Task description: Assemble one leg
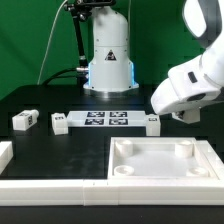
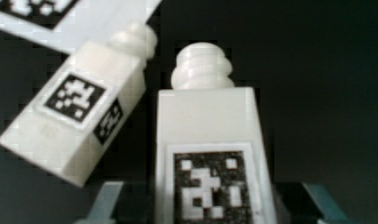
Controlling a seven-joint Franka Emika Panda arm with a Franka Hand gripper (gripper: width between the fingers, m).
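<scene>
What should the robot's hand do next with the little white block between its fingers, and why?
Probably keep the gripper closed on the leg: the jaws have already closed on it, so it's held now. A second leg lies close beside it, so go carefully.

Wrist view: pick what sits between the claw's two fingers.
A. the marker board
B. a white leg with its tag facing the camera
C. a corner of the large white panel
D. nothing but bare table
B: the leg stands between the fingers of the claw, its tag towards the camera.
</scene>
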